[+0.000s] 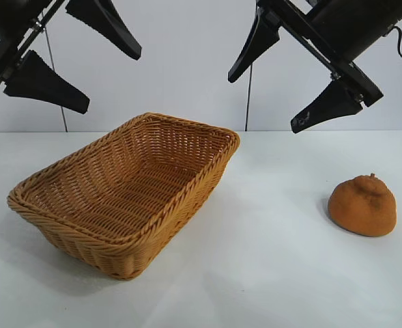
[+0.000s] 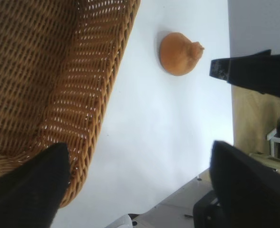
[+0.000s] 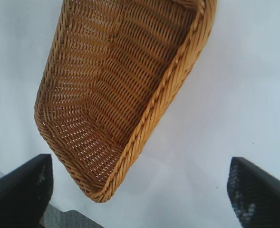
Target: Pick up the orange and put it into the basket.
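On white table [image 1: 276, 273], toward exterior view's right: orange [image 1: 362, 205], lumpy, dull orange-brown, puckered peak and small stem nub up, resting alone, touched by nothing. Well apart from it, toward left of same view: basket [image 1: 129, 188], golden-tan wicker, rectangular, sloping sides, braided rim, set at an angle to table edge, nothing inside. High above basket's left end: left gripper [image 1: 84, 58], black fingers [image 1: 47, 85] spread wide, holding nothing, clear of both basket and fruit. High at upper right, between basket's far corner and orange but well above table: right gripper [image 1: 282, 82], fingers [image 1: 323, 108] likewise spread wide, empty, tilted down toward the left. Seen from left wrist: basket [image 2: 49, 80] wall and rim filling one side, orange [image 2: 179, 53] farther off on bare white surface, own black fingertips [image 2: 28, 190] at frame edges far apart, one finger of the other arm [image 2: 254, 73] poking in near the fruit's side of the picture. Seen from right wrist: basket [image 3: 125, 90] interior open weave with no contents, rim corner nearest camera, own fingertips [image 3: 21, 190] at opposite lower corners with wide gap between; orange outside this view. Plain pale wall behind both arms.
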You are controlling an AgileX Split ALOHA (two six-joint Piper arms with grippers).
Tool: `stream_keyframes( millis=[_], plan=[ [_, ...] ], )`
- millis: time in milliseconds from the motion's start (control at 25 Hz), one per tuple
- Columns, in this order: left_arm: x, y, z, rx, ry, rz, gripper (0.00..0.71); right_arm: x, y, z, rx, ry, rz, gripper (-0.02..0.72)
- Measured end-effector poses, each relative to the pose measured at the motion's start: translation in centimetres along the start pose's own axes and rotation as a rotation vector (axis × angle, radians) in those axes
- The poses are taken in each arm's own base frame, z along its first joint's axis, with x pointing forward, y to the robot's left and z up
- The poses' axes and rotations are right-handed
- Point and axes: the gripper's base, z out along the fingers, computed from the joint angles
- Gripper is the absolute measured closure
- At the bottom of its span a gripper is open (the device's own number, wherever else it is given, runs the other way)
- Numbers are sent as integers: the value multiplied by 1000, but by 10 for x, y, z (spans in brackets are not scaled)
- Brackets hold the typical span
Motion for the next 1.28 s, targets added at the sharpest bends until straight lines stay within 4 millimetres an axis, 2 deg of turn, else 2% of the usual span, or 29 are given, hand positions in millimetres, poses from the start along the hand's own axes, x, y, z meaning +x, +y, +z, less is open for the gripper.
stream_keyframes(
  millis=[360,520,760,920,1040,1280],
  plan=[
    [-1,0,0,-3,-12,-1,134,0,0,0,0,0,0,21],
    [0,0,-2,-16,-8,-55,134,0,0,0,4,1,-3,21],
    [20,-1,-20,-220,63,-128,134,0,-1,0,11,2,-8,21],
    [35,-14,-24,-343,34,-228,134,0,-1,0,11,2,-8,21],
    [42,-22,-16,-402,-17,-302,134,0,-1,0,11,2,-10,21],
    [45,-7,-8,-477,-155,-523,134,0,-1,0,11,2,-10,21]
  ],
)
